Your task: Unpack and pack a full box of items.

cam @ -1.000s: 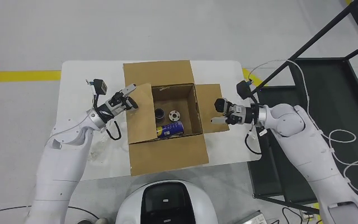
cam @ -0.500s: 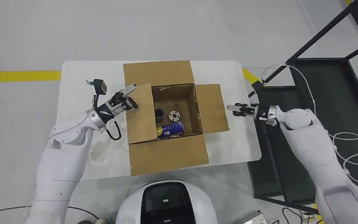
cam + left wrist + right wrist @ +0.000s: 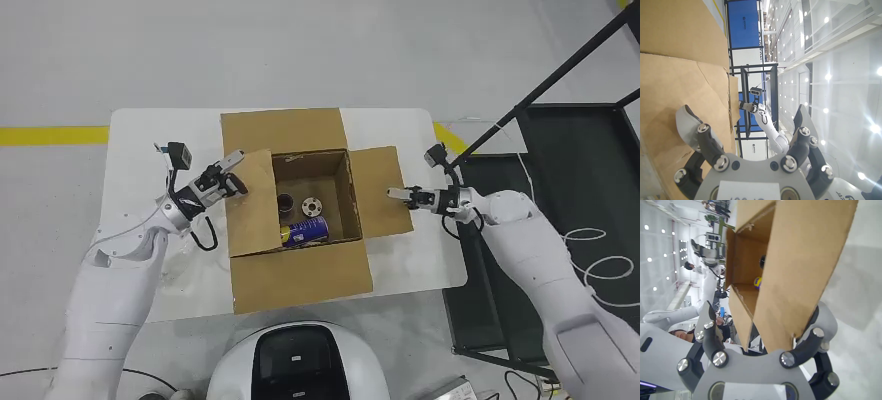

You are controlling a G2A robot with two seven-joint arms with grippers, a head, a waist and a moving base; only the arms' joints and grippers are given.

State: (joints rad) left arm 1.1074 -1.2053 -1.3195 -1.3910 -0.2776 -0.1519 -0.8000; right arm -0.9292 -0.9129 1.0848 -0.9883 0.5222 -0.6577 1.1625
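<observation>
The open box (image 3: 300,272) is sitting between your arms. Your right claw (image 3: 396,196), jaws apart, is straddling the outer edge of its right flap (image 3: 378,185); your left claw (image 3: 236,172), also apart, is seemingly touching the left flap (image 3: 252,215).

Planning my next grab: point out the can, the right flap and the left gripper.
can (image 3: 305,232): top view, on its blue side.
right flap (image 3: 378,187): top view, middle of its cardboard face.
left gripper (image 3: 235,172): top view, midway between its fingertips.
</observation>
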